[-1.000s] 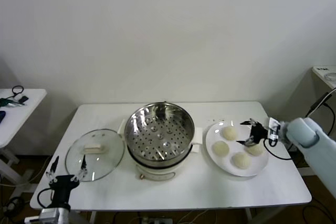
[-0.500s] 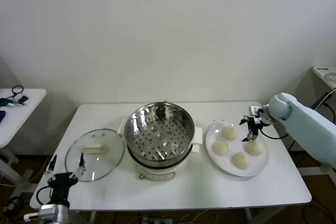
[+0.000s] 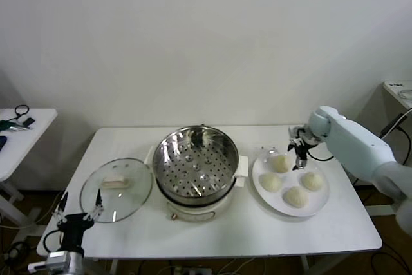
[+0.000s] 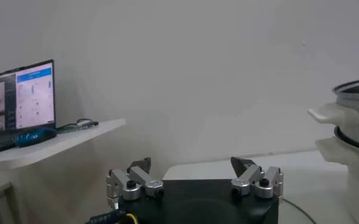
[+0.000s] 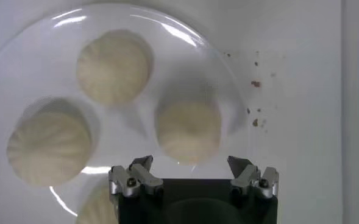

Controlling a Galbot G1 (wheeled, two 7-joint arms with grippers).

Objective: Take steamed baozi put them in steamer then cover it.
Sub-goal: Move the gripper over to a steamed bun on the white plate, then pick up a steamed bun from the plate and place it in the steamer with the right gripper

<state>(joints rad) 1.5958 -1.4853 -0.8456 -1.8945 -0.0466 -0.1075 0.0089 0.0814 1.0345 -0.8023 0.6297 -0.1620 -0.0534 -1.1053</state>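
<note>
Jaws spread and empty on the left gripper (image 3: pixel 79 211), parked at the table's (image 3: pixel 212 233) 7 o'clock corner beside the lid (image 3: pixel 116 189). The steamer (image 3: pixel 196 164) sits open at centre. At 3 o'clock, four buns (image 3: pixel 280 163) lie on the plate (image 3: pixel 320 201); the right gripper (image 3: pixel 297 152), jaws spread, hovers over the rear bun

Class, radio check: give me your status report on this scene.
Right gripper open over plate's far bun. Left gripper open, parked by lid. Four buns plated, steamer empty. Nothing blocking.

Four baozi (image 3: pixel 281 163) plated; steamer (image 3: pixel 196 161) open; cover (image 3: pixel 116 189) beside.
</note>
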